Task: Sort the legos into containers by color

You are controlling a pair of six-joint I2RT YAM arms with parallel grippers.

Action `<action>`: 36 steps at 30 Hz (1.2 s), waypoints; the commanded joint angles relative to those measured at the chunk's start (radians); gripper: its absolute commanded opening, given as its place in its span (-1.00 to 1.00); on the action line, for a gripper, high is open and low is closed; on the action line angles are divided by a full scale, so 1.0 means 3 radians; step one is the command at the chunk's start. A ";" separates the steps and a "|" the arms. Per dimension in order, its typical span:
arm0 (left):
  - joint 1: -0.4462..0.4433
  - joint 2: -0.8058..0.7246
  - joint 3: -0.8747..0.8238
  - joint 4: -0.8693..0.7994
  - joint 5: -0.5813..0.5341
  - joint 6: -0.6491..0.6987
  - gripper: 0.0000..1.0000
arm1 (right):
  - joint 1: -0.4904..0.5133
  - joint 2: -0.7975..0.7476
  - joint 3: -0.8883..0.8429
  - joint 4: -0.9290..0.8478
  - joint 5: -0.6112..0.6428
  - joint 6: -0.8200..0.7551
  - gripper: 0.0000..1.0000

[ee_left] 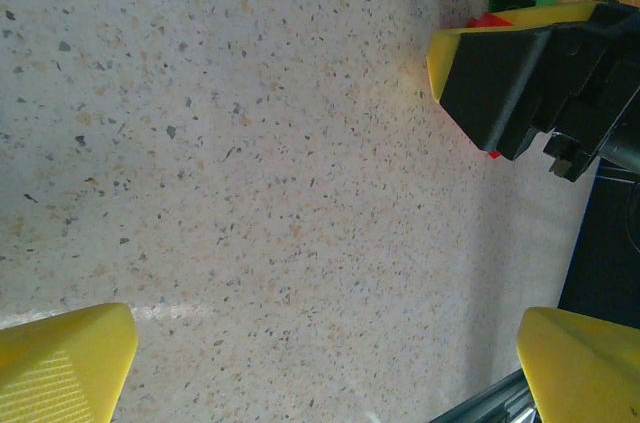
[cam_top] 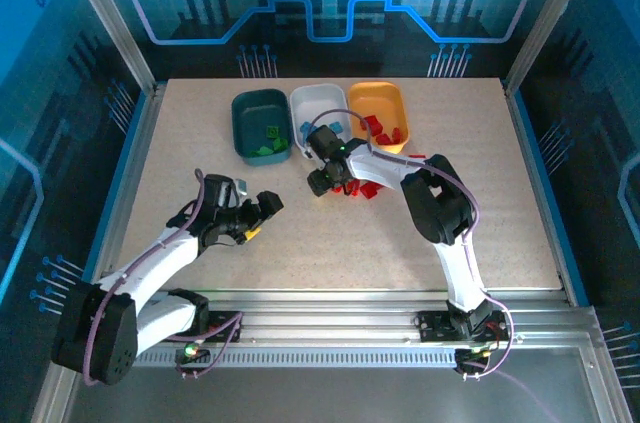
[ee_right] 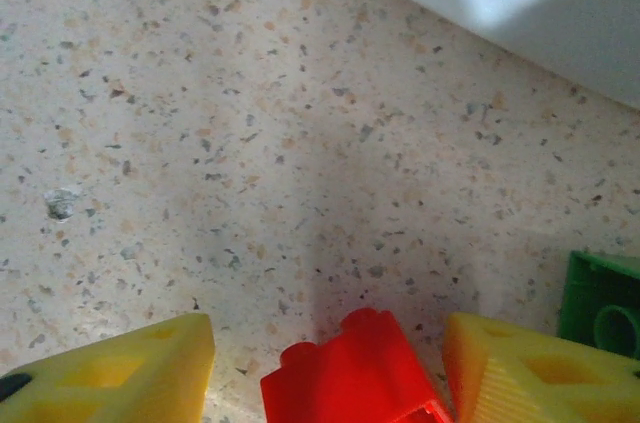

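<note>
The right end effector [ee_right: 325,343], half open, straddles a red brick [ee_right: 350,383] unclamped; the next move likely calls for closing, lifting, and carrying to the orange tray [cam_top: 372,98].

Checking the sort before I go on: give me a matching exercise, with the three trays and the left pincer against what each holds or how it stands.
Things:
1. dark teal tray
2. white tray
3. orange-yellow tray
4. left pincer

States:
a. red bricks inside
b. open above bare table
c. green bricks inside
d. blue bricks inside

Pairs: 1-c, 2-d, 3-a, 4-b.
</note>
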 commanded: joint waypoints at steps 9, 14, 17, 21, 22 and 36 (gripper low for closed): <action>0.0013 0.0127 0.0074 -0.0045 0.0021 0.0018 0.98 | -0.0025 -0.0213 -0.0200 0.0125 -0.0123 0.0107 -0.32; 0.0008 0.0132 0.0101 -0.0026 0.0063 0.0006 0.98 | -0.0039 -0.0545 -0.0281 0.0227 -0.0227 0.0267 -0.33; -0.0116 0.0169 0.0185 -0.0040 0.0015 0.0039 0.98 | -0.0183 -0.0727 -0.0233 0.0232 -0.0216 0.0353 -0.33; -0.0628 0.0463 0.0503 -0.0106 -0.0232 0.0179 0.98 | -0.0535 -0.0715 0.0023 0.0099 -0.0064 0.0443 -0.33; -0.0749 0.0597 0.0603 -0.0092 -0.0239 0.0207 0.98 | -0.0652 -0.0655 0.0114 0.0055 -0.0042 0.0478 -0.33; -0.1051 0.1532 0.1178 0.0323 0.0042 0.0088 0.98 | -0.1429 0.0278 0.1295 -0.0377 -0.0257 0.0653 0.04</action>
